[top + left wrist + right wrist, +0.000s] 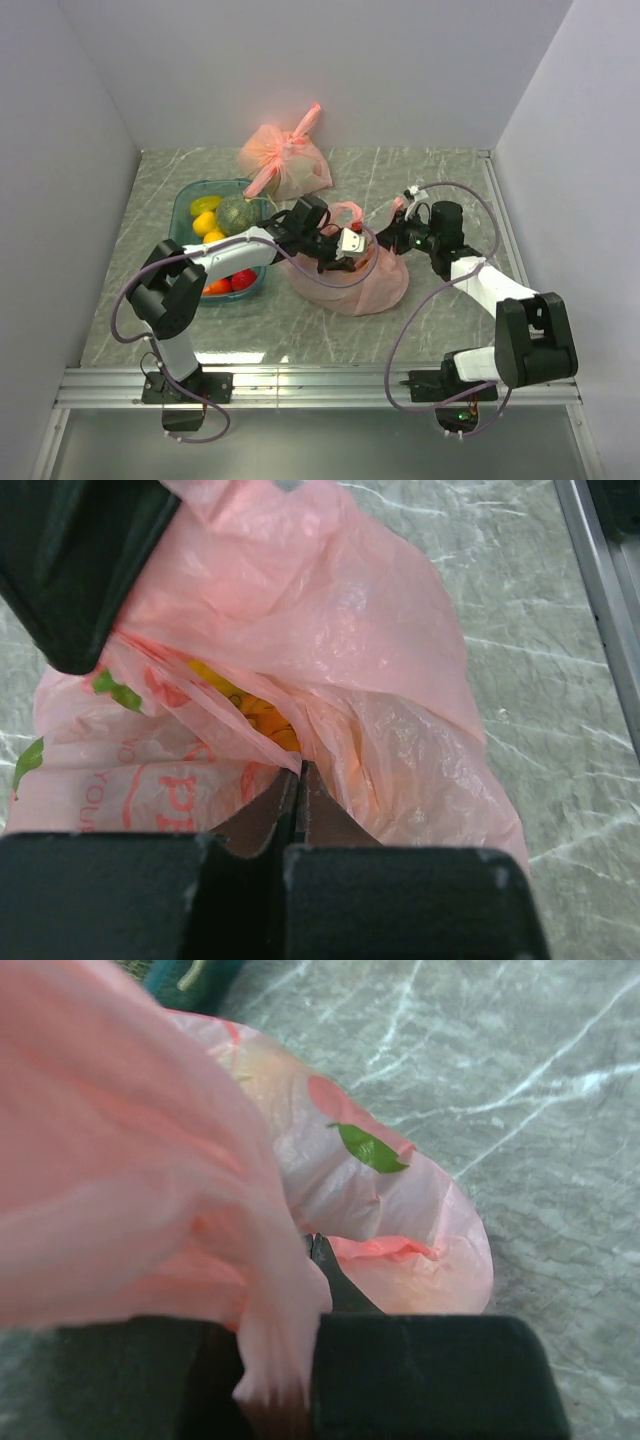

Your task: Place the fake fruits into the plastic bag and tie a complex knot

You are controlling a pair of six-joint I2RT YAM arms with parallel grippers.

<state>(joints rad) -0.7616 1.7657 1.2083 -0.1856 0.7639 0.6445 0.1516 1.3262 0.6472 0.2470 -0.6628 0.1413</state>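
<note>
The salmon-pink plastic bag lies mid-table with its top pulled up between both arms. My left gripper is shut, pinching the bag's plastic at its tips. An orange-yellow fruit shows inside the mouth. My right gripper is shut on a gathered strip of the bag, which drapes over one finger, with the bag's body beyond. More fake fruits sit in a teal bin on the left. No knot on this bag is in view.
A paler peach bag tied with a long pink tail rests at the back centre. The teal bin stands beside the left arm. Grey walls close in the marble tabletop on three sides, and a metal rail runs along the near edge.
</note>
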